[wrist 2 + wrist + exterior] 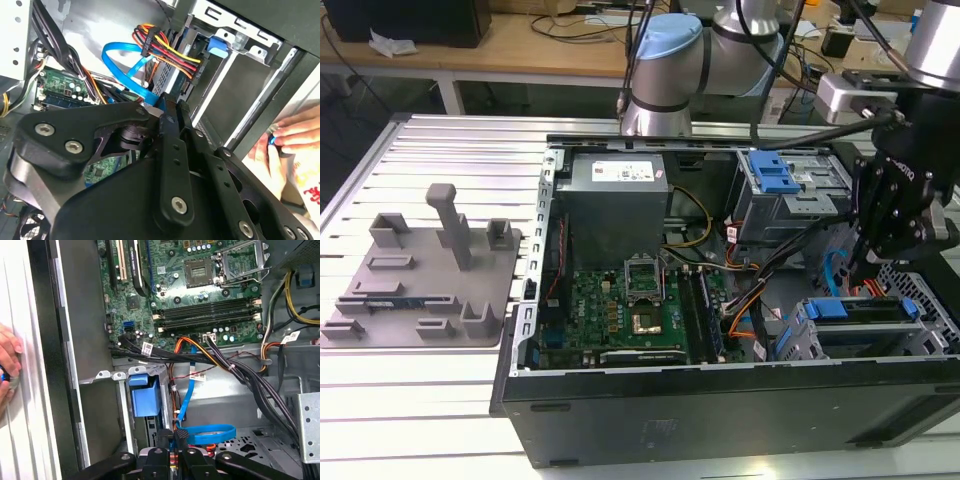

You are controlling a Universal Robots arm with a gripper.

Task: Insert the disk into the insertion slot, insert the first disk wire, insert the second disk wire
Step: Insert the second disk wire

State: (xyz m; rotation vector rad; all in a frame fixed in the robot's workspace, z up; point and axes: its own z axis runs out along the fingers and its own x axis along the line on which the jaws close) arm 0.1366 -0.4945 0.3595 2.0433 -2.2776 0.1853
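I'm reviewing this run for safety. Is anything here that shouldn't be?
Yes: a person's hand rests just outside the computer case, close to where the gripper works at the blue flat cable.

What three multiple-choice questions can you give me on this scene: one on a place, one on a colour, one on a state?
1. The end effector hangs over:
A. the computer case's end at the exterior view's right
B. the grey fixture plate
C. the wooden bench

2. The flat data cable is:
A. green
B. blue
C. white

3. The case's side is:
A. shut
B. taped over
C. open

Answers:
1 A: the end effector sits above that end of the computer case.
2 B: the flat data cable is bright blue.
3 C: the motherboard lies exposed.
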